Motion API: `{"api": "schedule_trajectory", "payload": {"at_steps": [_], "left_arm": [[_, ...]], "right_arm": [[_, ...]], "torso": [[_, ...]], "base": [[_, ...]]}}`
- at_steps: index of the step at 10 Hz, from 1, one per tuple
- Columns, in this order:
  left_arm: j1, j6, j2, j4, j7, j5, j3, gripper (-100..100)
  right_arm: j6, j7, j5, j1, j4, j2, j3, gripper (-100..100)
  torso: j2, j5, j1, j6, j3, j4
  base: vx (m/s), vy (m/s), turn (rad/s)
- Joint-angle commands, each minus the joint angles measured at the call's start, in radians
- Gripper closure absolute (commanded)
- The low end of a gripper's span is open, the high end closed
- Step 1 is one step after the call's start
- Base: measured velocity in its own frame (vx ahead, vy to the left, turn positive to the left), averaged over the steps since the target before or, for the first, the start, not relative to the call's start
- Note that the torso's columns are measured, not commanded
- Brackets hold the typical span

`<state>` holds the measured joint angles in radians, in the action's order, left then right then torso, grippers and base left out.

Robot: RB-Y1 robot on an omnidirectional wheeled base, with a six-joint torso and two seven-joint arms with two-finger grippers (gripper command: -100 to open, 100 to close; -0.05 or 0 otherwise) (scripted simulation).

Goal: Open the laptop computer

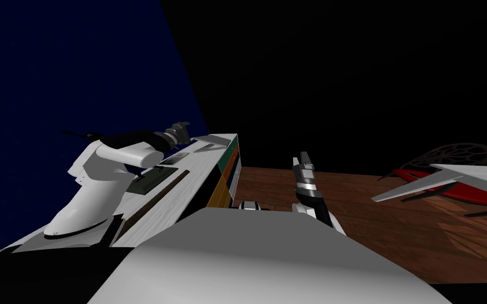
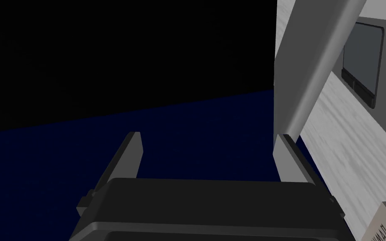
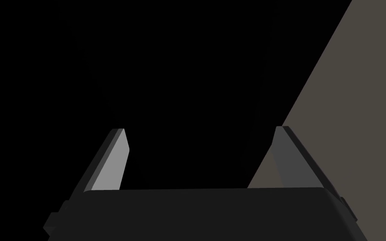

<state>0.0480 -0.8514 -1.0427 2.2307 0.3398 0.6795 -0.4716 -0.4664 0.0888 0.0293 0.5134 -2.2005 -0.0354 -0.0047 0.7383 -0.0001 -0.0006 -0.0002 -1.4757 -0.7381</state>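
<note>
The thin, light grey, slab-shaped laptop (image 1: 213, 140) lies at the far end of the long white wood-grain desk (image 1: 200, 169), close to its corner. In the head view its lid seems to stand a little off the base as a shallow wedge, though I cannot be sure. The left gripper (image 1: 180, 129) hangs just beside it, with the laptop at about 3 o'clock from the fingertips in the head view. In the left wrist view the laptop (image 2: 313, 67) shows as a pale grey plate seen nearly edge-on, its long edge running straight away from the hand. There the left gripper (image 2: 209, 136) has its 2 fingers well apart with nothing between them. 1 finger (image 2: 290, 159) meets the near end of the plate, touching or just short of it; I cannot tell which. So the plate lies outside the gap, on that finger's side, and I judge the coming move needs the hand to shift sideways toward the desk (image 2: 338, 125) to catch the lid's edge. A dark, flat, rectangular panel (image 2: 361, 62) lies on the desk near the left arm's base. The right gripper (image 1: 303, 157) stands well apart, at about 3 o'clock from the laptop, over the brown plank floor (image 1: 353, 200). In its own wrist view the right gripper (image 3: 200, 129) has its fingers spread and empty, so the left arm is plainly the nearer.
</note>
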Motion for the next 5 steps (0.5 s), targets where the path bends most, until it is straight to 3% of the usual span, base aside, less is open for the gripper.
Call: {"api": "schedule_trajectory", "payload": {"at_steps": [1, 5], "left_arm": [[0.001, -0.006, -0.001, 0.003, 0.004, 0.001, -0.001, 0], [0.001, -0.005, -0.001, 0.003, 0.003, 0.001, -0.001, 0]], "right_arm": [[0.000, 0.000, 0.000, 0.000, 0.000, 0.000, 0.000, 0], [0.000, 0.000, 0.000, 0.000, 0.000, 0.000, 0.000, 0]], "torso": [[0.000, 0.000, 0.001, 0.000, 0.000, 0.000], [0.000, 0.000, 0.001, 0.000, 0.000, 0.000]], "base": [[0.000, 0.000, 0.000], [0.000, 0.000, 0.000]]}}
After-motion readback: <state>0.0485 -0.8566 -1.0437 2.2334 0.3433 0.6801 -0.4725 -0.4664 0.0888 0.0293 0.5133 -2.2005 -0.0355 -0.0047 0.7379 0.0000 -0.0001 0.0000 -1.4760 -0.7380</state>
